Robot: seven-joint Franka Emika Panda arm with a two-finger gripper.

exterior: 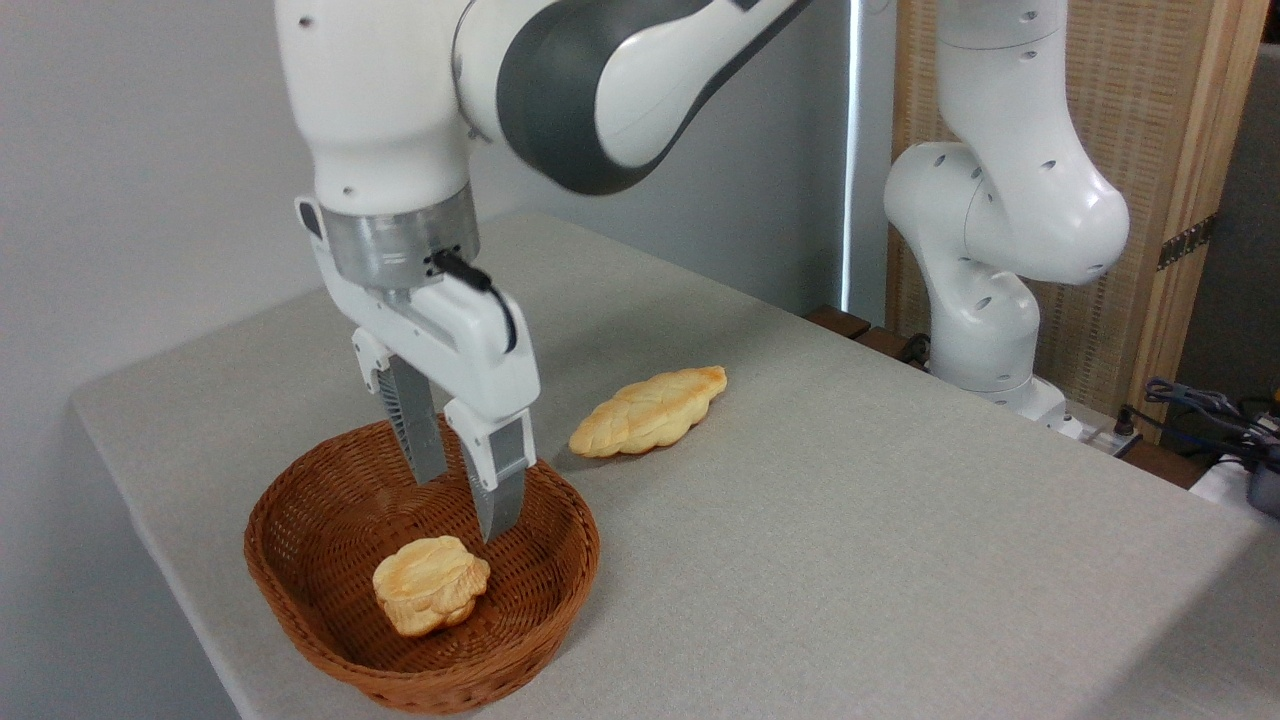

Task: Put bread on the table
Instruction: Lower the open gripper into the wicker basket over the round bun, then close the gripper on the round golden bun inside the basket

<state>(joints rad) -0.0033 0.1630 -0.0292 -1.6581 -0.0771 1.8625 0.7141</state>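
Bread (431,585) sits in wicker basket (310,530), front part, not yet on table (850,520). I see arm reaching down from above, wrist vertical, gripper (465,500) pointing into basket just above and behind bread. 2 fingers (500,490) parted fully, holding nothing, clear of bread. Braided loaf (650,410) lies on grey table beside basket. White wall behind, wooden screen at right.

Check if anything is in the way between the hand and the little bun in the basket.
Nothing visible. The open hand hangs over the wicker basket, fingers inside its rim, just above and behind the bun. The braided loaf lies apart on the table, outside the basket.
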